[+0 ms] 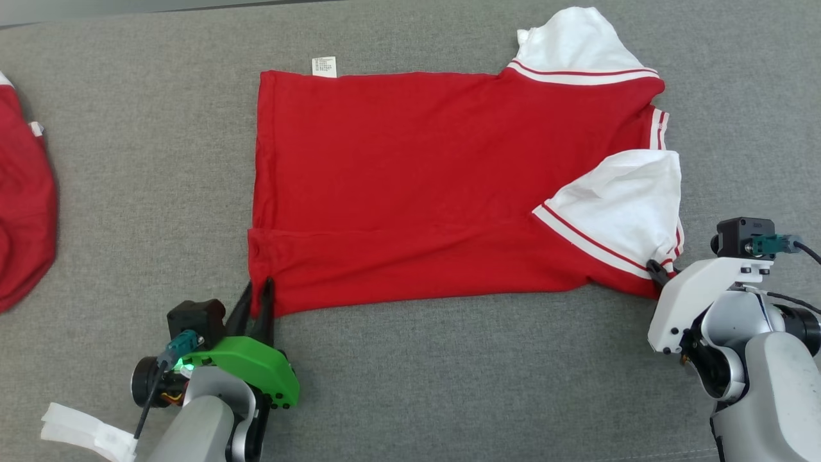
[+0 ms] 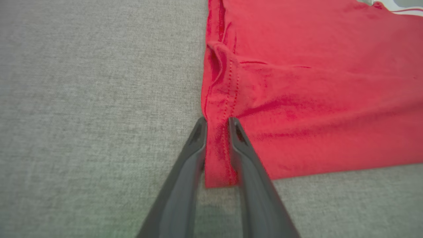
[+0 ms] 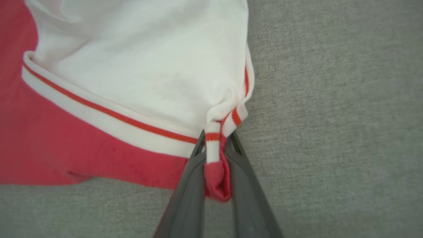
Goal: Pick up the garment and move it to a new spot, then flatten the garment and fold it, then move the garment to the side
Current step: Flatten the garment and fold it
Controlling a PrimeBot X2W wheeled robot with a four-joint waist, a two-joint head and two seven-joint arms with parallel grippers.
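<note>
Head view: the garment is lying flattened on the grey surface, your fold seemingly just beginning, move aside pending; left wrist: left gripper is pinching the garment's hem corner; right wrist: right gripper is clamping its sleeve cuff.

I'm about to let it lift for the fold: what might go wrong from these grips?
1. The left tool pinches only the red shirt's hem corner; that thin bite may slip on lifting.
2. The right tool holds a bunched white sleeve cuff plus red fabric, so the sleeve may fold crooked.
3. A second red garment lies at the far left; moving there could overlap it.
</note>
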